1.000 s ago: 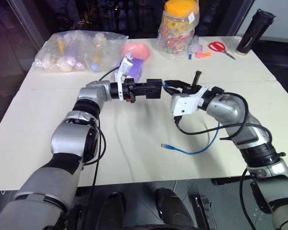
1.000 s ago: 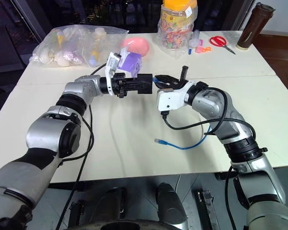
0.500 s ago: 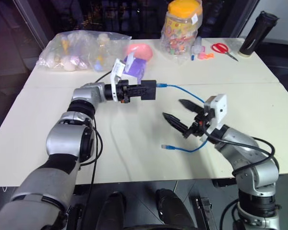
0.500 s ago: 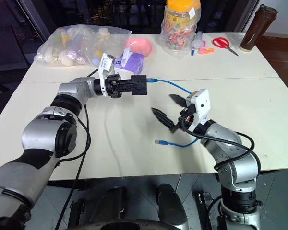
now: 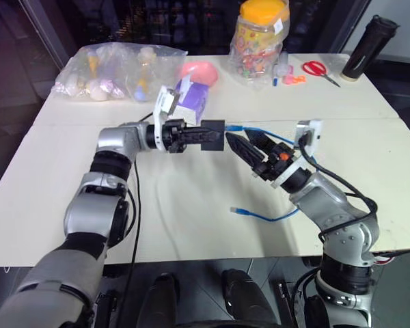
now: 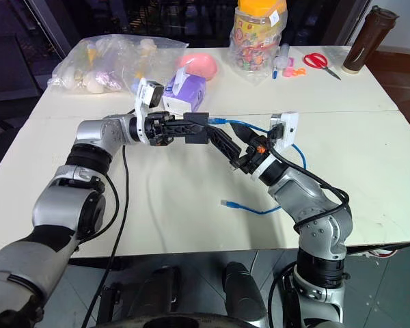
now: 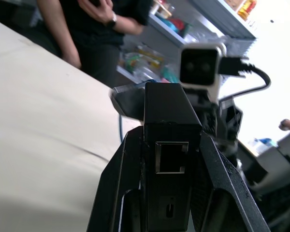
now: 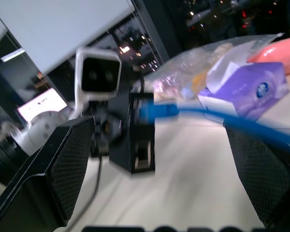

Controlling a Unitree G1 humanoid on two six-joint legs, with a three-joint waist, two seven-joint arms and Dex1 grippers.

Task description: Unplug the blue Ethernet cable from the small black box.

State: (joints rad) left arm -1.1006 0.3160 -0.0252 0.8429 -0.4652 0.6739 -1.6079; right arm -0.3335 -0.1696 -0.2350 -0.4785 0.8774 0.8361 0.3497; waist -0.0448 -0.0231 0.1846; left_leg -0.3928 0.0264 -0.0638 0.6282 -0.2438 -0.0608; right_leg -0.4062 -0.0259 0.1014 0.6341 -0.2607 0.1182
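Your right gripper (image 5: 251, 147) has swung back up from low over the surface (image 5: 191, 205) and now sits just beside the small black box (image 5: 210, 136), fingers spread wide and aimed at the box's plug end. A second ago it was pinched near the plug; half a second ago it had dropped away, spread, toward the near edge. The blue Ethernet cable (image 5: 277, 215) looks still plugged in: in the right wrist view the blue connector (image 8: 157, 111) meets the box's side, and the cord runs back between the spread fingers. So the unplugging is not done, and this reads as a second approach to the plug.

Your left gripper (image 5: 191, 135) is pressed shut on the small black box, holding it up off the surface with the arm reaching across toward the right and the gripper roughly level. It has drawn back slightly toward you and rolled a little since a second ago. In the left wrist view the box's face toward the camera shows an empty port (image 7: 171, 157), so the cable enters on another side.

The right forearm comes up from the near right edge, angled toward the box. The cable arcs from the box past the far side of the right gripper and under the right arm, then loops down to the surface, where its free plug (image 5: 238, 210) lies near the front edge. A purple tissue box (image 5: 190, 101) stands just behind the left gripper.
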